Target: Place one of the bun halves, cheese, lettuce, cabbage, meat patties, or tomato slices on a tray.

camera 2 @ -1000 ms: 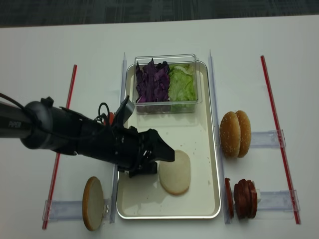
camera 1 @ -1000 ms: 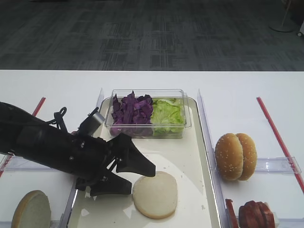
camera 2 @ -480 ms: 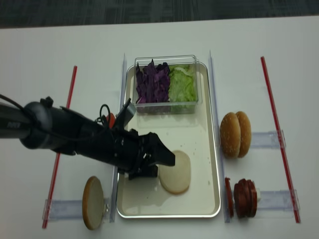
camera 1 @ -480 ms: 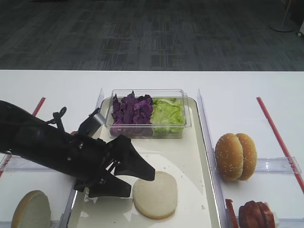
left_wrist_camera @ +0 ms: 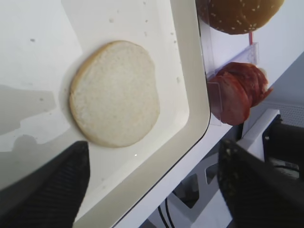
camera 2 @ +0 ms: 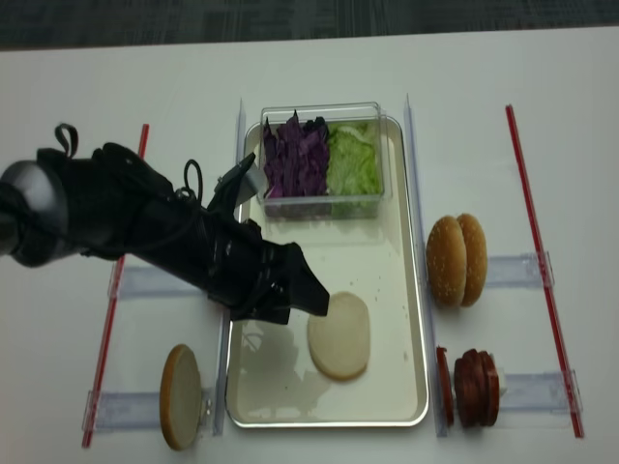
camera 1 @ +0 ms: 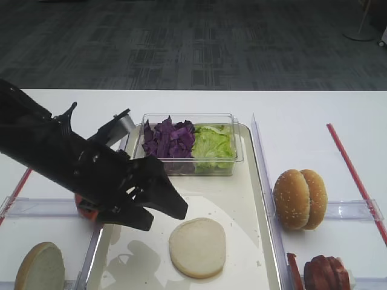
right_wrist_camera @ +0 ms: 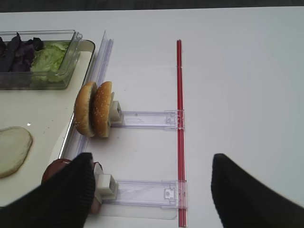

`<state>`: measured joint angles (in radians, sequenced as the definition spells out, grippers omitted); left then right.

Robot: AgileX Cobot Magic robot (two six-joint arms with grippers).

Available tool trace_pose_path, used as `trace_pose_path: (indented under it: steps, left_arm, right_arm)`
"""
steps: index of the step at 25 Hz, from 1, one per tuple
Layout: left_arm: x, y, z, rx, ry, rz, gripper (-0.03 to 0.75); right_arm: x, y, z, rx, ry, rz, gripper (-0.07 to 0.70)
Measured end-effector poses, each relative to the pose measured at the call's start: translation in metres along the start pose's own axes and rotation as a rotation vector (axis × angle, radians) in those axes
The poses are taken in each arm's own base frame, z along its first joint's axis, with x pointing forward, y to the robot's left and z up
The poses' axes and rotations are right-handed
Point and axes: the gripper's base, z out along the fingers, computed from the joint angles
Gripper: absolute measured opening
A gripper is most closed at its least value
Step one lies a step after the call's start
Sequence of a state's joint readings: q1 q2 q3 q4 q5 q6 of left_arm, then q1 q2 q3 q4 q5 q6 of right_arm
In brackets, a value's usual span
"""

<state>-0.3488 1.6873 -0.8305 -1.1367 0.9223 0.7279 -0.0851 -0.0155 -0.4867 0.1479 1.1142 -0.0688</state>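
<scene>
White table (camera 1: 302, 109); red strips (camera 2: 540, 261) at both sides; clear plastic holders (right_wrist_camera: 147, 118) by strips; grey carpet (camera 1: 193, 42) beyond table.

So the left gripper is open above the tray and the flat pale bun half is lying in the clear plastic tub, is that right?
Not quite. The flat pale bun half lies on the bare cream-white tray, not in the clear plastic tub, as the realsense high view shows. The left gripper is indeed open above the tray.
</scene>
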Motion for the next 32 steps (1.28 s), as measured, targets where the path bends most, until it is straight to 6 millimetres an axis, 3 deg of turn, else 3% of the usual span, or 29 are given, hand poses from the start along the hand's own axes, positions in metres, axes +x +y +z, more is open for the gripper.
trace_pose_path:
  steps: [10, 19, 26, 32]
  left_arm:
    - [-0.013, -0.014, -0.034, -0.188, 0.057, 0.078, 0.521]
    - [-0.018, 0.014, -0.079, -0.268, 0.049, -0.016, 0.445]
    - [-0.005, 0.022, -0.113, -0.535, 0.074, -0.033, 0.439]
    - [0.003, 0.025, -0.127, -0.68, 0.084, -0.042, 0.439]
  right_arm:
    - [0.0, 0.0, 0.0, 0.0, 0.0, 0.0, 0.536]
    - [0.0, 0.0, 0.0, 0.0, 0.0, 0.0, 0.536]
    - [0.0, 0.0, 0.0, 0.0, 0.004, 0.0, 0.536]
    - [0.0, 0.0, 0.0, 0.0, 0.004, 0.0, 0.536]
